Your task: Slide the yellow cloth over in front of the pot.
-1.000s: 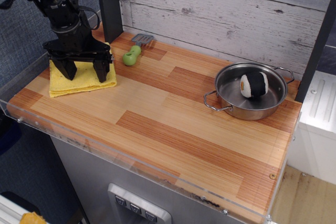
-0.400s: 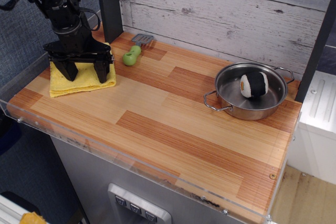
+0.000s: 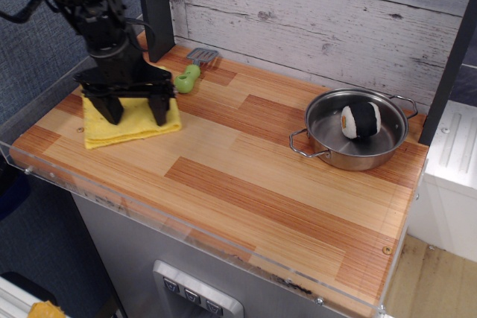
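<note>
- yellow cloth (image 3: 131,120) has shifted right and slightly down-frame since a second ago; slide underway.
- gripper (image 3: 136,115) fingers spread, tips pressing cloth.
- pot (image 3: 358,138) still far right.

One yellow cloth (image 3: 130,121), one pot (image 3: 356,137), one sushi roll (image 3: 361,120), one green-handled spatula (image 3: 191,72).

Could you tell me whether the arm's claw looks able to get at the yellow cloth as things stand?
Probably yes: the open claw is right over the yellow cloth, fingertips down on it, and nothing lies between them.
</note>
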You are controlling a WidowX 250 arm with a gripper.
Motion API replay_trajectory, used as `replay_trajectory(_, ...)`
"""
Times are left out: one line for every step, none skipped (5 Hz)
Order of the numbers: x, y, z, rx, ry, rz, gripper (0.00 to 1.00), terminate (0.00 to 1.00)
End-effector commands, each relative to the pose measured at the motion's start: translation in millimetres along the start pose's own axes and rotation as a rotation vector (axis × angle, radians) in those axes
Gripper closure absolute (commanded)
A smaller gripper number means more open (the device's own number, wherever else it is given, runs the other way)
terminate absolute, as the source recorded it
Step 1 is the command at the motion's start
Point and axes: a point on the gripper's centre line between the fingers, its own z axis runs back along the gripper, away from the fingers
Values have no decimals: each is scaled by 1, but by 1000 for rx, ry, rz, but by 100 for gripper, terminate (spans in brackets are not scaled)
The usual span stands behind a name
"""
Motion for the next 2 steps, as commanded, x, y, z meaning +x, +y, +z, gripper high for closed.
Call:
replay_trajectory(-11,-32,8,-52,-19,-46,0,0)
replay_trajectory(-20,-45,3,-81,-16,-66,0,0)
